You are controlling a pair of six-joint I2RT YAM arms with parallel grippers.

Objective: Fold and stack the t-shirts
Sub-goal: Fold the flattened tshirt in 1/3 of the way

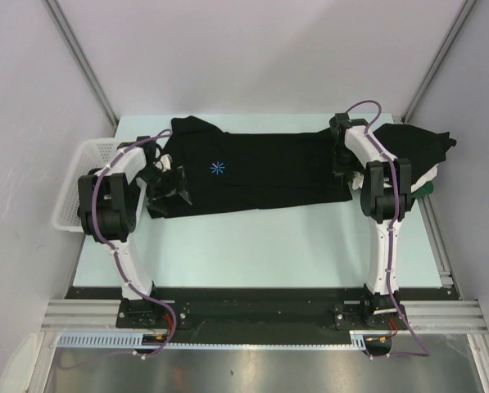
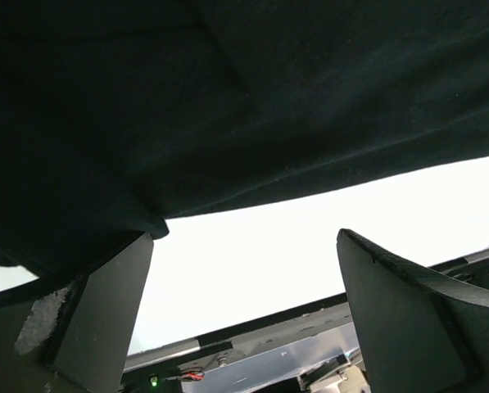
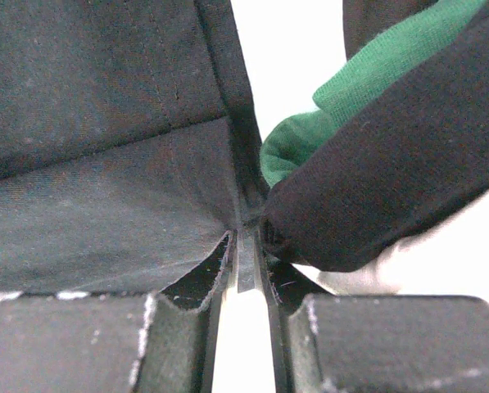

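Top view: a black cloth t-shirt with blue starburst (image 1: 260,172) is laid flat across the pale desk (image 1: 269,246), mid-frame. Left wrist view: the left claw (image 2: 244,237) is spread wide, empty. Right wrist view: the right claw (image 3: 246,246) is clamped on the shirt's edge

Bright, even light falls from overhead, leaving only faint shadows on the pale table (image 1: 269,246). In both wrist views the tabletop burns out to white, the black shirt (image 2: 228,98) loses detail, and close foreground parts blur.
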